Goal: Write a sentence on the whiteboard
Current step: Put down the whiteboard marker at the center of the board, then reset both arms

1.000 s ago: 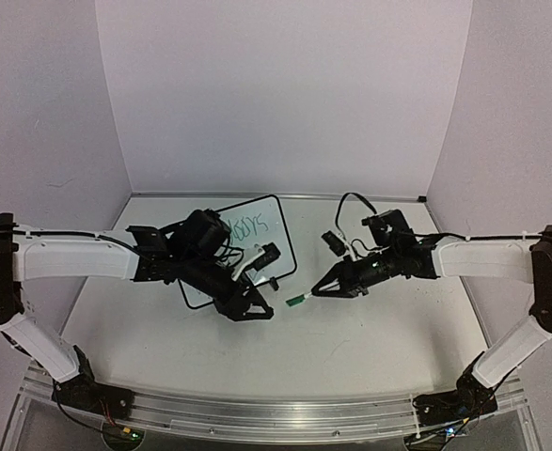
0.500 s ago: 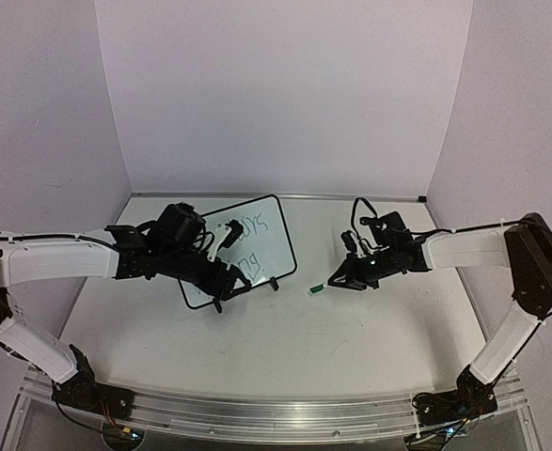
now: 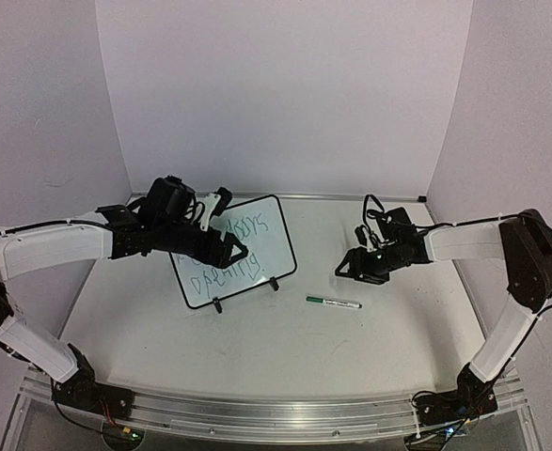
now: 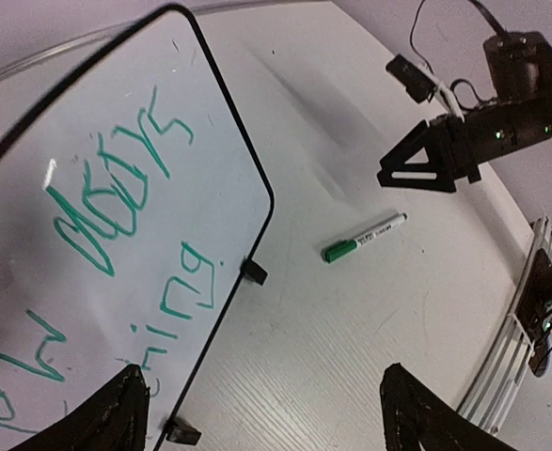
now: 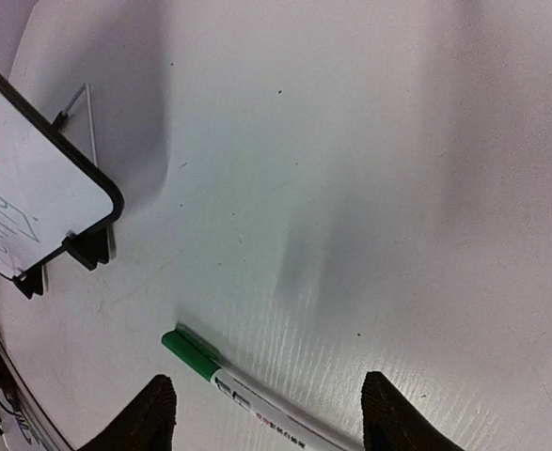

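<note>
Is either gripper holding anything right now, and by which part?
Nothing is held. Both the left gripper and right gripper stand open; the marker lies free on the table.

Whiteboard [image 3: 261, 246]: we log it standing on the table [image 3: 285, 362], left of centre. Marker [image 3: 333, 303]: flat on the table, right of the board and nearer the arm bases, apart from it. Right gripper [image 3: 344, 272]: just behind the marker, seemingly clear of it.
</note>
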Controlling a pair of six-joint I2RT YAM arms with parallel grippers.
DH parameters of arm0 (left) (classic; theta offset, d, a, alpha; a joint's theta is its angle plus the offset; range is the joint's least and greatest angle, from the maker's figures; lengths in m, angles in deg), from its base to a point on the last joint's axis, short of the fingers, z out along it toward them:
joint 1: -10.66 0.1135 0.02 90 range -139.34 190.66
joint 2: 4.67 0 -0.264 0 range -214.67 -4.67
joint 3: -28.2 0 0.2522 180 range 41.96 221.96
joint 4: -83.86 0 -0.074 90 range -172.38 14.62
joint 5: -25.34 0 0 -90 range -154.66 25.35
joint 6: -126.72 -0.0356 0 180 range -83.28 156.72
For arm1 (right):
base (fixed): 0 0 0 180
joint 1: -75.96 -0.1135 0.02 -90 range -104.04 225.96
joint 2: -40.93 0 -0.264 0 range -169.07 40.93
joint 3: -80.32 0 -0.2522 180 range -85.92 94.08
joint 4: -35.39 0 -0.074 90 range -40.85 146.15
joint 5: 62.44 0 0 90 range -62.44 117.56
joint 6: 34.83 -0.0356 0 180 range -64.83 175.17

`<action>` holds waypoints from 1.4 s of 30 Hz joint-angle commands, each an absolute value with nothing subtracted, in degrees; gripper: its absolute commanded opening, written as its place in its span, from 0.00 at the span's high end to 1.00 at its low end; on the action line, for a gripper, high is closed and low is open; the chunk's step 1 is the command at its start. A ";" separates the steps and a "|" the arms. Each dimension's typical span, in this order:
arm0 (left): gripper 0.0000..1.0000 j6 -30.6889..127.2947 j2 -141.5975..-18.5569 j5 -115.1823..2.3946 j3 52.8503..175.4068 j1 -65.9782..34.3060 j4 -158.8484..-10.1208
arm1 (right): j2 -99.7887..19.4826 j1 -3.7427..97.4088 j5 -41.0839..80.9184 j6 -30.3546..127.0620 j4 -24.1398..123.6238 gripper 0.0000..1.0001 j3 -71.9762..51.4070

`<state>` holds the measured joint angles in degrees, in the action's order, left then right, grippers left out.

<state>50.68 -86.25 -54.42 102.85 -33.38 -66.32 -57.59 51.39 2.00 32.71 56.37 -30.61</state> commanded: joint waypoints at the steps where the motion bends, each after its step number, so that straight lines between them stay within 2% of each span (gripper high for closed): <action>1: 0.15 47.30 -87.01 -55.72 111.10 -29.91 -65.81 | -56.74 53.34 6.38 36.50 60.03 0.28 -27.55; 2: 0.15 46.80 -87.34 -55.62 112.41 -28.93 -65.35 | -56.38 54.00 6.66 36.96 60.54 0.26 -27.21; 5: 0.15 45.44 -88.42 -55.74 116.93 -25.28 -62.91 | -55.09 56.05 7.67 38.54 62.12 0.10 -26.31; 9: 0.14 44.72 -88.59 -57.13 122.15 -18.17 -59.75 | -52.47 59.72 9.52 41.16 64.75 0.08 -24.77; 14: 0.13 48.06 -85.77 -57.69 120.89 -6.56 -60.90 | -48.48 64.89 10.40 43.57 67.20 0.07 -23.55; 20: 0.09 51.05 -79.34 -59.99 107.13 7.95 -69.86 | -42.45 72.39 10.79 43.45 67.67 0.07 -24.43; 23: 0.07 52.46 -77.20 -62.97 98.90 11.80 -74.25 | -38.74 74.06 13.90 43.87 66.32 0.07 -26.46; 32: 0.02 52.87 -71.35 -76.82 72.97 12.51 -99.11 | -25.01 74.16 24.25 42.49 46.21 0.08 -41.63; 42: 0.01 49.66 -71.78 -84.54 60.40 12.51 -111.21 | -22.32 74.19 37.01 46.70 24.11 0.08 -60.08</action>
<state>51.40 -71.85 -79.97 62.21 12.55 -102.05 -22.48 74.31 29.10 45.11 36.29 -55.91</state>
